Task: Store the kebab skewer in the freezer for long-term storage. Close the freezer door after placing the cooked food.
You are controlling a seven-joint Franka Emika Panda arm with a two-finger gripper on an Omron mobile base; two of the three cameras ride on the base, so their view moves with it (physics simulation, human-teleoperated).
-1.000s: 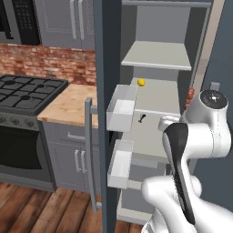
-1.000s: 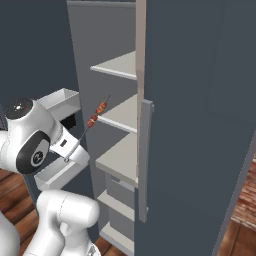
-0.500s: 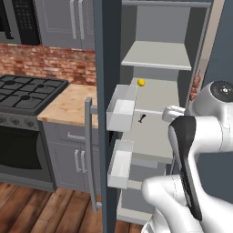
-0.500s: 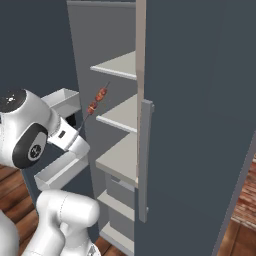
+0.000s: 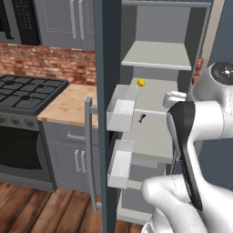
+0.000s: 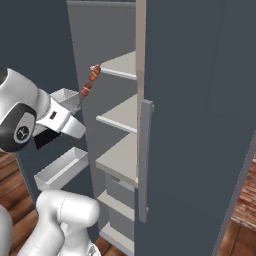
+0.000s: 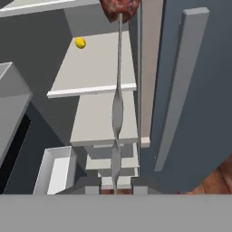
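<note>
One skewer (image 6: 90, 86) is held by its bare end in the shut jaws of the gripper (image 6: 76, 111), meat end up, just in front of the freezer (image 5: 154, 95) shelves. To do this step well, the skewer is pushed well past a shelf edge before it is let go. No writing can be read.

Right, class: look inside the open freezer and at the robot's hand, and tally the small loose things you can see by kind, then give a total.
Kebab skewer, held in the gripper: 1
Yellow ball on a shelf: 1
Small black object on the shelf below: 1
Total: 3
</note>
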